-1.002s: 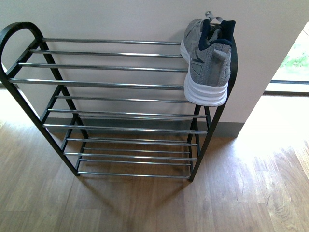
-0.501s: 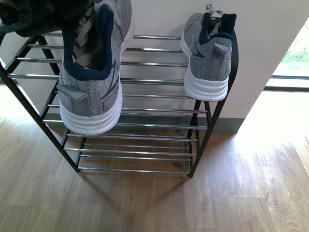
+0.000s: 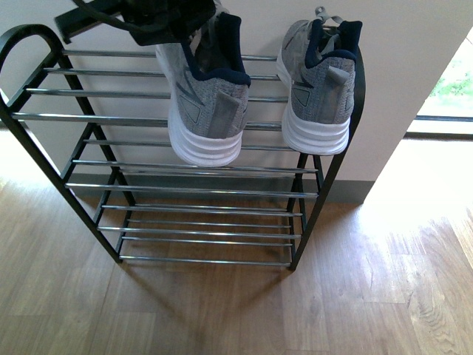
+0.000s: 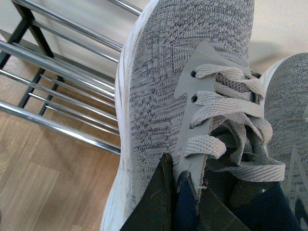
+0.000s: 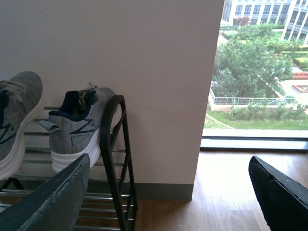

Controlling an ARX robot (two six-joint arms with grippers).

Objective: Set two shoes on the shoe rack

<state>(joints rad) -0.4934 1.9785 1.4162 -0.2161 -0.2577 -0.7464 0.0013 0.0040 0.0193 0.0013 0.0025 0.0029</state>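
One grey sneaker (image 3: 318,96) sits at the right end of the top tier of the shoe rack (image 3: 192,190), heel overhanging. The second sneaker (image 3: 203,100) is at mid-tier beside it, with the left gripper (image 4: 190,207) clamped on its collar; seating unconfirmed, release outstanding. The right gripper (image 5: 163,197) is spread, empty. The rack stands on a wood floor (image 3: 222,318) against a white wall (image 3: 414,44), with a window (image 5: 260,72) to its right.

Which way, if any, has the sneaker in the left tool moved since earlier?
Yes. Against the shoe rack, the held sneaker has gone right and deeper over the top bars, nearer the parked sneaker.
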